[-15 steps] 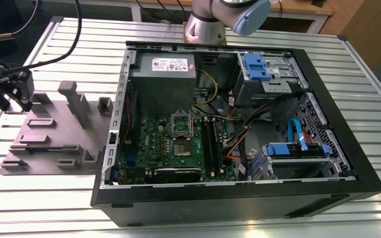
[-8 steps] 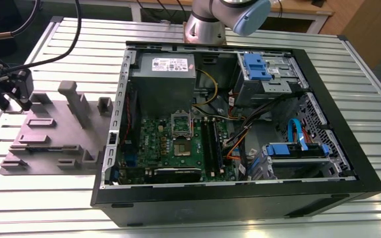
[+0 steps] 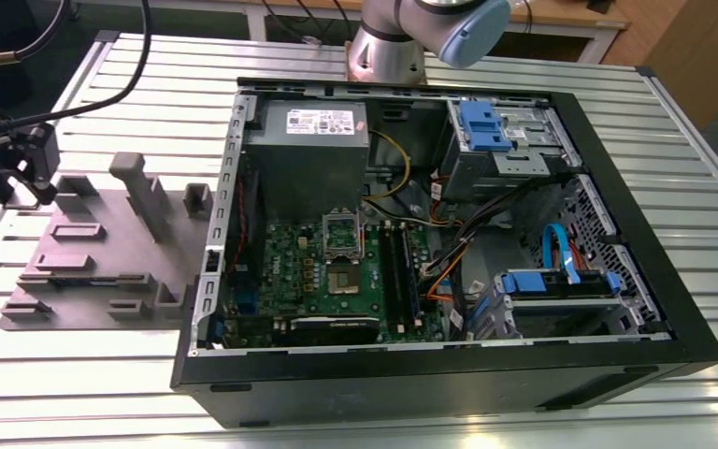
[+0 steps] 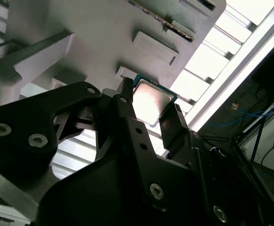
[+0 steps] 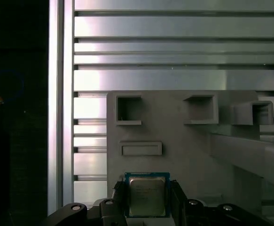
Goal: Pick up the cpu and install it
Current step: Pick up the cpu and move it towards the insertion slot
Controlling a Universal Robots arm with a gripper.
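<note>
**benchrat:** Looking at an open case (image 3: 639, 220) lying flat on a slatted table (image 3: 72, 393). Packed with a green board (image 3: 378, 309) carrying a socket (image 3: 336, 277), a grey power box (image 3: 315, 140) up near the arm (image 3: 422, 37), blue drive brackets (image 3: 484, 126) and loose cables. Also got a grey tray (image 3: 97, 267) with pockets and upright posts just beside the case, on the exterior view's left.

**slotjockey:** Yep. Can spot the gripper (image 3: 20, 178) in the exterior view, out by the tray's far corner, well apart from the socket. Getting the close-up in both wrist views: cpu (image 5: 147, 196) right between the two black fingers (image 5: 119, 197), metal top facing the camera, tray behind.

**benchrat:** And the grip?

**slotjockey:** Narrowed to just the chip's width, pressing on two opposite edges. Clamped on the cpu, by the look of it.
</note>
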